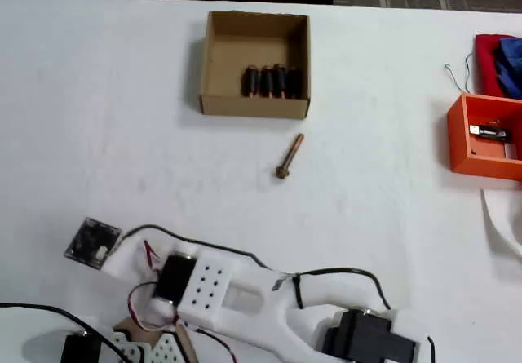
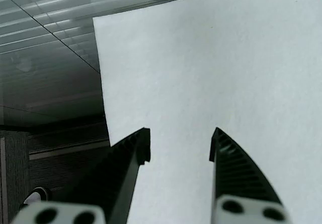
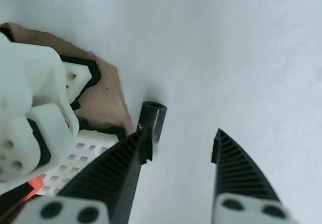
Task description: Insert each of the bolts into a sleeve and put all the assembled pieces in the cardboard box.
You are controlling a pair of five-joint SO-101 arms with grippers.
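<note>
A copper bolt lies loose on the white table, just in front of the cardboard box. Several black sleeves with bolts in them lie in a row inside the box. My right gripper is open low over the table. A black sleeve lies at the tip of one of its fingers, outside the gap. In the high view a white arm stretches from lower right to lower left, over that spot. My left gripper is open above bare table near its edge, holding nothing.
An orange bin and red cloth sit at the right edge. The other arm's white base and brown board stand right beside the sleeve. Cables trail along the front. The table edge drops to dark floor.
</note>
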